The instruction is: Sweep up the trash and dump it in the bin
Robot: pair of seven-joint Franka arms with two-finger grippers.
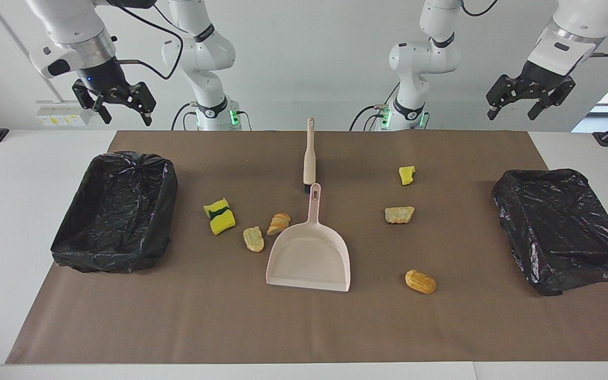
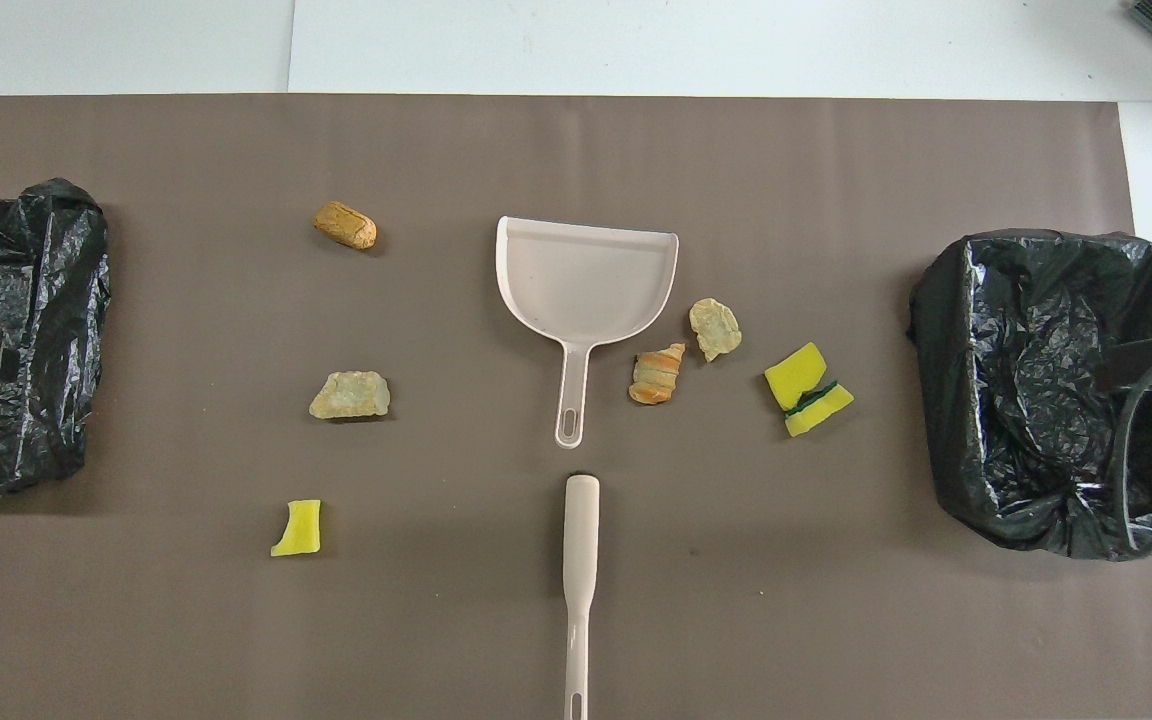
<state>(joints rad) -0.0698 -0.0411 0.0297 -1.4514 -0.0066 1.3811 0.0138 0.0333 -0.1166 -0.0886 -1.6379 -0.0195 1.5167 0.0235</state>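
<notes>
Six trash scraps lie on the brown mat. A yellow-green sponge [image 1: 219, 215] [image 2: 807, 390], a tan chunk [image 1: 253, 238] and an orange chunk [image 1: 279, 224] lie beside the pinkish dustpan [image 1: 309, 256] [image 2: 586, 275], toward the right arm's end. A small yellow sponge [image 1: 406, 174], a pale chunk [image 1: 399, 214] and a bread-like chunk [image 1: 420, 281] lie toward the left arm's end. A beige brush [image 1: 310, 153] [image 2: 580, 560] lies nearer to the robots than the dustpan's handle. My right gripper [image 1: 121, 112] is open, high over its bin. My left gripper [image 1: 511, 112] is open, high over the table's edge.
A black-bagged bin [image 1: 162, 208] [image 2: 946, 330] stands at the right arm's end of the mat. Another black-bagged bin [image 1: 562, 227] [image 2: 76, 300] stands at the left arm's end. White table shows around the mat.
</notes>
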